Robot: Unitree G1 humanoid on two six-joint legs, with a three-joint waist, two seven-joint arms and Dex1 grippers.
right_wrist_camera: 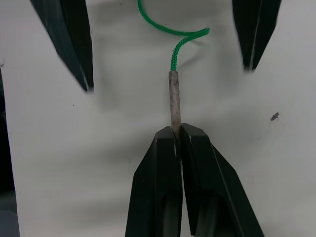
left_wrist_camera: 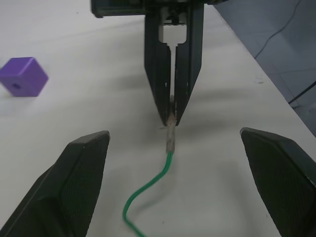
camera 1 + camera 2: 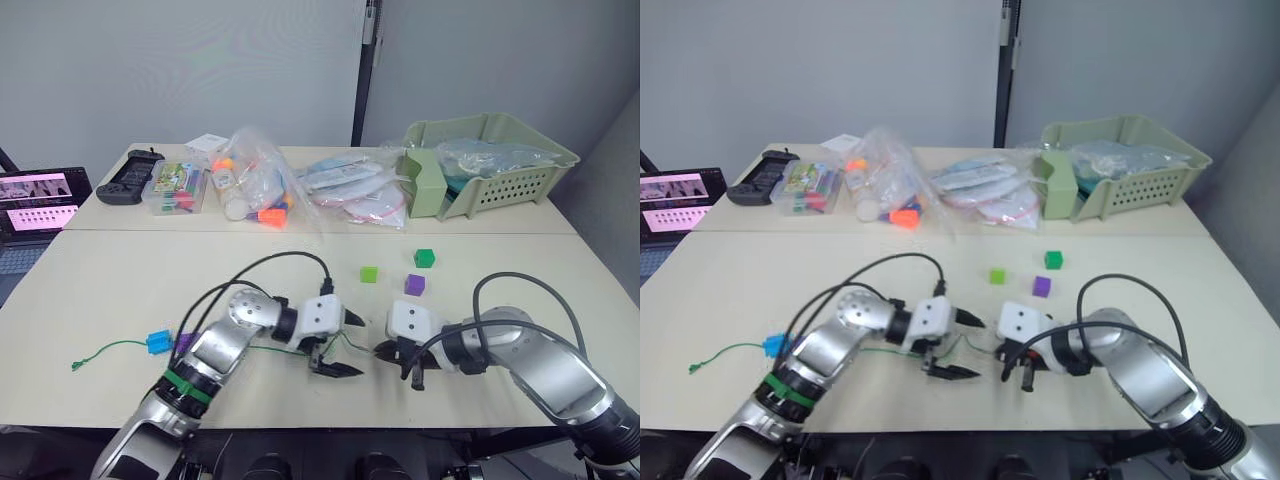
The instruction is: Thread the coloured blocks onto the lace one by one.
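**Right gripper pinches the lace tip; left gripper gapes around it**

The right gripper (image 1: pixel 177 136) is clamped on the stiff pale tip of the lace (image 1: pixel 174 96) at the table's (image 3: pixel 120 280) near edge. The left gripper (image 2: pixel 173 148) faces it with fingers spread wide, touching nothing. The green string trails away to 9 o'clock, where a blue block (image 3: pixel 158 341) and a purple block (image 3: pixel 184 342) sit on it. Loose at 12 o'clock lie the light green block (image 3: pixel 369 273), dark green block (image 3: pixel 424 258) and another purple block (image 3: pixel 415 284), with open tabletop between. Beyond them sit bagged toys (image 3: pixel 255 185) and a green basket (image 3: pixel 490 160).
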